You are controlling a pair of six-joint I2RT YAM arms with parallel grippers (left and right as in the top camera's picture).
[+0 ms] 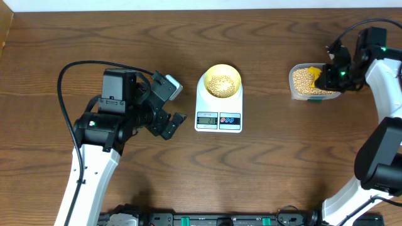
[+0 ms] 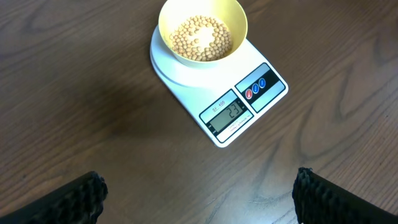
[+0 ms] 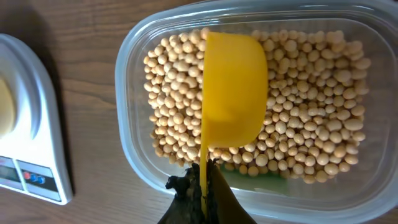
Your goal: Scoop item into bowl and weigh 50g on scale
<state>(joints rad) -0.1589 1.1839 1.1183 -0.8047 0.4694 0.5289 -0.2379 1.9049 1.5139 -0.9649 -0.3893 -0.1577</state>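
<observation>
- The right claw [image 3: 202, 196] is clamping its fingers together on the thin handle of the yellow scoop [image 3: 233, 93].
- The scoop is reaching straight out ahead of that claw. It is turned on its edge, and its cup is lying over the beans [image 3: 311, 112] inside the clear tub [image 3: 124, 106].
- These beans are filling the tub just in front of and under the right claw, on both sides of the scoop's cup.
- The white scale [image 2: 186, 74] is lying off to the left of the right claw, just beside the tub but apart from it.
- The left claw [image 2: 199, 196] is hanging over the wooden table [image 2: 74, 93]. Its fingers [image 2: 81, 199] are spread wide apart and are gripping nothing.
- The scale is sitting ahead of the left claw, well clear of its fingertips, with its display end turned towards the claw.
- The pale-yellow bowl [image 2: 171, 18] is standing on the scale's platform, at the end farther from the left claw.
- A shallow heap of beans [image 2: 202, 37] is resting in the bottom of the bowl.
- The scale's display is showing what looks like 23.
</observation>
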